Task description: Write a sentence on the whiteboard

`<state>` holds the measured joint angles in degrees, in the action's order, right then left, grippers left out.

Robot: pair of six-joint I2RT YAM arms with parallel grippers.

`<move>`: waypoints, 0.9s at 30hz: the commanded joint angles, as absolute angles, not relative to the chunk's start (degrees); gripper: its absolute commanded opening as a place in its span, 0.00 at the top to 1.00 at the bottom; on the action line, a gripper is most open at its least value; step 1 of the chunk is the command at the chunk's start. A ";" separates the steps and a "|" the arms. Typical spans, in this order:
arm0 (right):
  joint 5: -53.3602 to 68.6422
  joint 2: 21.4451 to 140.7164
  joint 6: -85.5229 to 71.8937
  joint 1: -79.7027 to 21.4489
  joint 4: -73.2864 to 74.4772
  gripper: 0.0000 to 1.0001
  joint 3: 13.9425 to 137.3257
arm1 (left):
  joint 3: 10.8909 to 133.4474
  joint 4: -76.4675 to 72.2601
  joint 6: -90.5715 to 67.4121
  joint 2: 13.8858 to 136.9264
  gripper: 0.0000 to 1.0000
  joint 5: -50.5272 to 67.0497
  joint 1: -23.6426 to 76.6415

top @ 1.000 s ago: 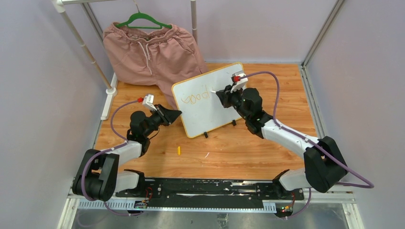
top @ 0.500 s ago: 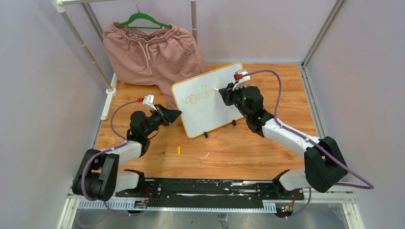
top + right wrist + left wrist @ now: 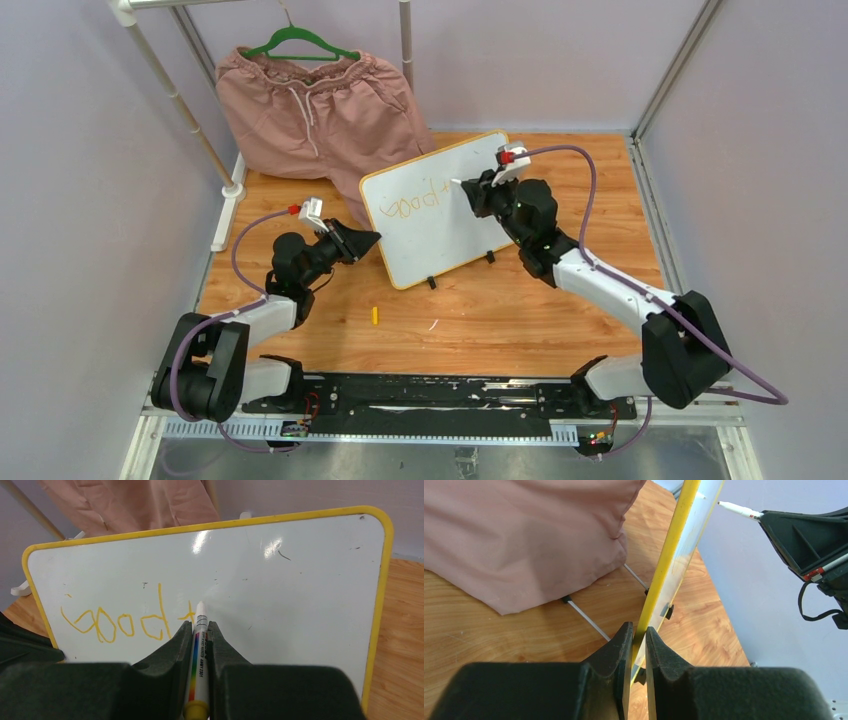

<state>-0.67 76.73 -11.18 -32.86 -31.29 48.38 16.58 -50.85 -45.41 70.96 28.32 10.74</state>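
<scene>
Top external, left claw (image 3: 375, 238) pinching one whiteboard (image 3: 440, 230), right claw (image 3: 466, 190) one marker (image 3: 199, 647)

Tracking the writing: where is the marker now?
In the right wrist view, the marker is clamped in the right gripper, tip pointing at the whiteboard just right of the orange word "good".

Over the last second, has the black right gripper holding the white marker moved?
Yes: the right gripper slid right and away, toward the far corner of the yellow-framed whiteboard.
</scene>
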 commanded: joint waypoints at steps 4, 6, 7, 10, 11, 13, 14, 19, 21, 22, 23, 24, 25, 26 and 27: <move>-0.88 78.49 -11.81 -31.65 -33.00 1.00 52.40 | 16.70 -52.12 -44.74 69.74 0.83 28.74 10.90; -0.89 78.78 -11.88 -31.63 -33.49 1.00 52.75 | 16.70 -52.12 -44.74 69.74 0.83 28.76 10.90; -0.88 78.87 -11.99 -31.64 -33.60 1.00 52.92 | 16.70 -52.12 -44.74 69.70 0.83 28.74 10.90; -0.88 79.33 -12.00 -31.59 -33.34 1.00 53.38 | 16.70 -52.12 -44.74 69.71 0.83 28.72 10.90; -0.88 79.48 -12.03 -31.51 -33.25 1.00 53.50 | 16.70 -52.12 -44.74 69.74 0.83 28.75 10.90; -0.91 79.75 -11.96 -31.55 -33.09 1.00 53.38 | 16.70 -52.12 -44.74 69.66 0.83 28.74 10.90; -0.88 79.84 -12.03 -31.48 -33.01 1.00 53.31 | 16.70 -52.12 -44.74 69.64 0.83 28.74 10.90; -0.88 80.07 -12.28 -31.37 -31.97 1.00 52.89 | 16.70 -52.12 -44.74 69.65 0.83 28.82 10.90; -0.90 80.07 -12.51 -31.39 -31.75 1.00 52.50 | 16.70 -52.12 -44.74 69.53 0.83 28.76 10.90; -0.88 80.02 -12.48 -31.40 -31.59 1.00 52.41 | 16.70 -52.12 -44.74 69.54 0.83 28.74 10.90; -0.90 79.92 -12.54 -31.36 -31.52 1.00 52.19 | 16.70 -52.12 -44.74 69.57 0.83 28.74 10.85; -0.89 79.78 -12.56 -31.34 -31.54 1.00 51.90 | 16.70 -52.12 -44.74 69.56 0.83 28.78 10.89; -0.90 79.66 -12.68 -31.37 -31.47 1.00 51.58 | 16.74 -52.12 -44.74 69.46 0.83 28.76 10.85; -0.88 79.51 -12.69 -31.34 -31.47 1.00 51.28 | 16.63 -52.12 -44.74 69.48 0.83 28.74 10.89; -0.92 79.39 -12.77 -31.35 -31.42 1.00 51.01 | 16.61 -52.12 -44.74 69.44 0.83 28.74 10.90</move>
<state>-0.64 79.81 -12.12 -32.12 -31.64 51.79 16.58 -50.68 -45.41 70.74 28.34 10.74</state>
